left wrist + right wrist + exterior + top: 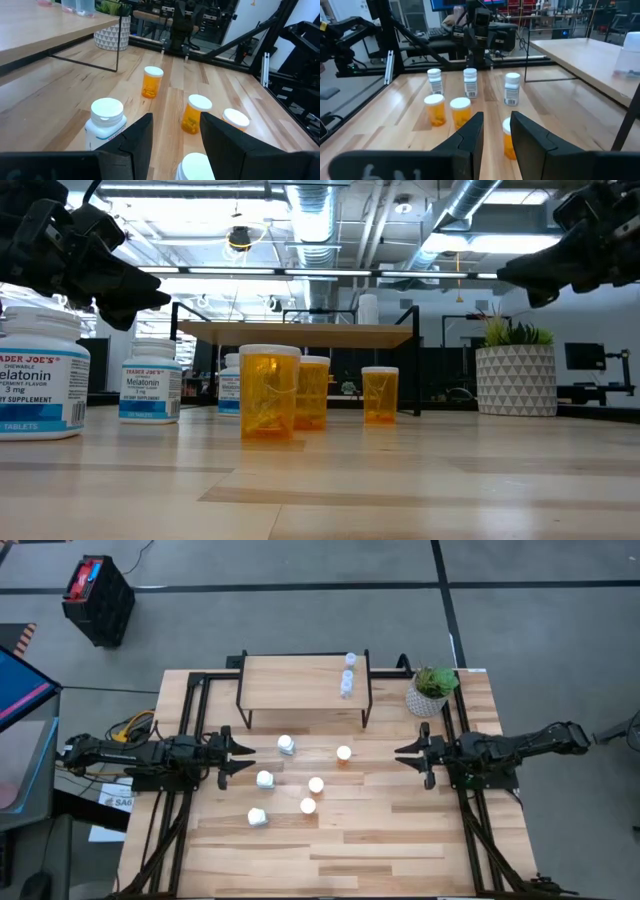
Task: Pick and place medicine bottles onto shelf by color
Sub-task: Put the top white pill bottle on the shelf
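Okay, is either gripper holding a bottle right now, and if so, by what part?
Nothing is held. The left gripper and right gripper both hang empty and open above the table, clear of the bottles.

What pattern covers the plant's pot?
White with a triangular relief pattern on the pot; clearest in the low view.

We are seeing the wooden table (400, 840) carrying the shelf (290, 680), a potted plant (432, 690), three white bottles (265, 780) and three orange bottles (316, 785) standing loose on its planks, while three clear bottles (348, 675) are sitting on the shelf's right end.
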You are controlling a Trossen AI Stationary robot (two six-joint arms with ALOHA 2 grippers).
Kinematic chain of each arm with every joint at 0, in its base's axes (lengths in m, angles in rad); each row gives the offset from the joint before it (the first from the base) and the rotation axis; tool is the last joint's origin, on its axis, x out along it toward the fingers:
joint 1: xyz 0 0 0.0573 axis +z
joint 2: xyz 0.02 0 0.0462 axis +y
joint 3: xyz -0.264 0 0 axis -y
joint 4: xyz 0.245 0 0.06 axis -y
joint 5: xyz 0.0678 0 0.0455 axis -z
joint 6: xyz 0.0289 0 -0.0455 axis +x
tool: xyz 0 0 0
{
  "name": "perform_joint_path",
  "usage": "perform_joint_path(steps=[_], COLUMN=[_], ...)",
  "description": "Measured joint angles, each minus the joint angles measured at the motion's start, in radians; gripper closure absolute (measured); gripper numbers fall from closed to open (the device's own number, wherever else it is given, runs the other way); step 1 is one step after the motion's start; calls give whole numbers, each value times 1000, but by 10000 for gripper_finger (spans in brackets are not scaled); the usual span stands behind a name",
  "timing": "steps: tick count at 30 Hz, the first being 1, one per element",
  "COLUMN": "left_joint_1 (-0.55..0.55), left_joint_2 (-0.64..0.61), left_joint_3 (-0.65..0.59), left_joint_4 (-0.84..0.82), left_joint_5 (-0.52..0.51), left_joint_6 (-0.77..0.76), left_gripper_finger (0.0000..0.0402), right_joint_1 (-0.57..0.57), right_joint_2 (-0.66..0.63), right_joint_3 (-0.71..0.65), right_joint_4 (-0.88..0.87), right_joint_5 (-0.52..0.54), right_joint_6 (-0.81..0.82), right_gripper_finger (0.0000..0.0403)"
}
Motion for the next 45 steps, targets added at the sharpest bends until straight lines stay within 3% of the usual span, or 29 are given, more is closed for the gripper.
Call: perform_joint_path(steps=[13,23,35,40,45], left_joint_1=[0,0,0,0,-1], left_joint_2=[0,0,0,32,162], left_joint_3=[0,0,1,76,177], left_joint_4=[0,0,-1,-71,-154], left_joint_5=[0,0,-2,-11,-15], left_joint_6=[-3,-3,-2,-15,46], left_gripper_finger=[251,251,251,251,251], right_joint_1=[0,0,-15,-34,-43], right_joint_2=[-10,-39,-46,-46,-46], right_joint_3=[-64,-65,-66,-67,-67], right_joint_4=[106,-42,-59,-61,-62], right_joint_5=[26,25,24,24,24], right_joint_6=[4,27,-6,12,55], right_gripper_finger=[283,283,283,283,283])
